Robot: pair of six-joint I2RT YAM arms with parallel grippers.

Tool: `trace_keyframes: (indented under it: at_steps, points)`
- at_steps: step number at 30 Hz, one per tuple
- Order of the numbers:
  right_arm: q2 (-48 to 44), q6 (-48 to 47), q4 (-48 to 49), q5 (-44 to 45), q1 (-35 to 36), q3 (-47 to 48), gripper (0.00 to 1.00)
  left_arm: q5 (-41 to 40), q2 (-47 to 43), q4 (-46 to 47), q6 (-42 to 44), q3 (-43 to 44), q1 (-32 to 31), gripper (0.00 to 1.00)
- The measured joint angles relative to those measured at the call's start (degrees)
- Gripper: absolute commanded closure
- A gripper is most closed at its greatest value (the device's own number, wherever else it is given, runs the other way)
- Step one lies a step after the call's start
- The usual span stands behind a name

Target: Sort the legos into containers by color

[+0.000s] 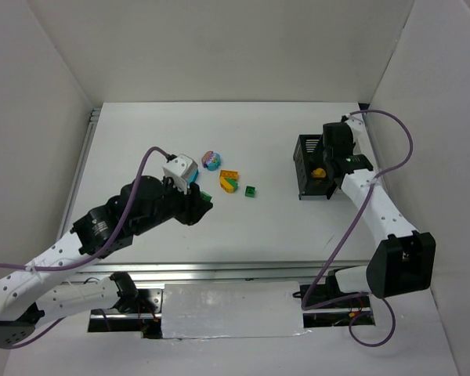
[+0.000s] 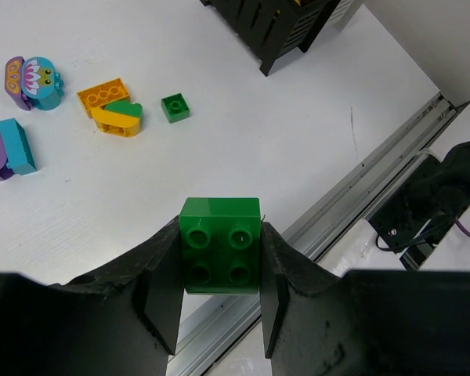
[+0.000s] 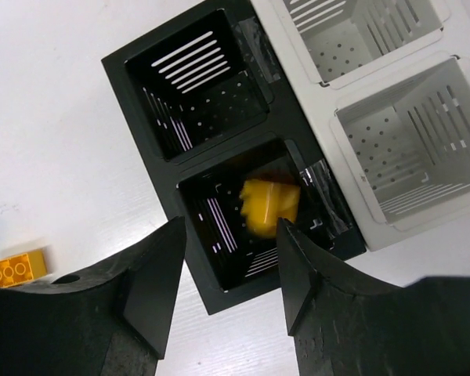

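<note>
Legos (image 2: pixel 103 95): five loose, one green brick (image 2: pixel 220 244) gripped, one yellow brick (image 3: pixel 268 205) in bin (image 3: pixel 213 291).

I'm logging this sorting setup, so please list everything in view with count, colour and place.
Black compartments: two, black, joined, right side of table.
White bins: two, white, beside the black ones, nothing seen inside.
Yellow brick: one, yellow, blurred, in one black compartment's opening.
Large green brick: one, green, gripped in the left claw.
Small green brick: one, green, mid-table.
Orange brick: one, orange, mid-table.
Yellow-and-green piece: one, against the orange brick.
Printed purple-teal piece: one, left of the orange brick.
Purple-teal pair: one, nearby.
Table: one, white.
Left claw: black, shut on the large green brick.
Right claw: black, open above the black compartments.
</note>
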Motion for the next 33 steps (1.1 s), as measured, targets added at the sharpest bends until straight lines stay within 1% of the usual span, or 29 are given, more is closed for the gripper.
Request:
trace_keyframes:
  at_steps: [4,6,7,8,11,12,15,17,19,22,25,30,33]
  points:
    - [-0.1,0.0,-0.3,-2.2,0.0,0.1,0.42,0.9,0.0,0.3,-0.7,-0.2,0.0,1.00]
    - [-1.2,-0.1,-0.3,-7.3,0.0,0.0,0.37,2.4,0.0,1.6,-0.9,-0.3,0.0,1.00]
    - [-2.8,-0.3,0.5,-12.9,-0.2,-0.7,0.18,4.0,0.0,2.8,-1.0,-0.5,0.1,1.00]
    - [-5.2,0.2,1.9,-19.7,-0.4,-2.0,0.15,6.1,0.0,4.7,-0.9,-1.0,0.2,1.00]
    - [-13.8,1.4,7.8,-40.0,0.9,-5.8,0.15,16.9,-0.2,10.9,-0.7,-2.9,0.4,1.00]
    - [-16.3,2.5,10.1,-45.6,2.7,-6.4,0.15,20.8,-0.2,13.0,-0.5,-3.6,0.4,1.00]
    - [-21.6,4.3,16.0,-57.3,10.7,-7.1,0.17,32.8,0.3,17.8,0.4,-4.6,0.4,1.00]
    - [-24.5,6.3,21.7,-64.5,16.2,-8.7,0.20,41.0,1.3,21.2,0.7,-4.6,0.4,1.00]
    - [-26.8,8.2,27.0,-70.6,19.3,-10.7,0.23,47.4,2.5,24.5,0.5,-4.7,0.4,1.00]
    - [-28.3,8.6,31.2,-75.8,22.2,-12.3,0.29,52.3,3.9,27.4,0.2,-4.9,0.4,1.00]
    - [-28.6,6.9,31.3,-78.4,25.2,-12.3,0.29,55.0,4.9,28.8,-0.1,-4.9,0.4,1.00]
    - [-29.7,3.5,30.2,-79.4,29.2,-12.3,0.28,55.3,5.8,28.8,-0.8,-4.9,0.4,1.00]
    - [-30.1,2.4,29.9,-79.1,31.0,-12.4,0.32,54.5,6.4,28.3,-0.8,-4.9,0.5,1.00]
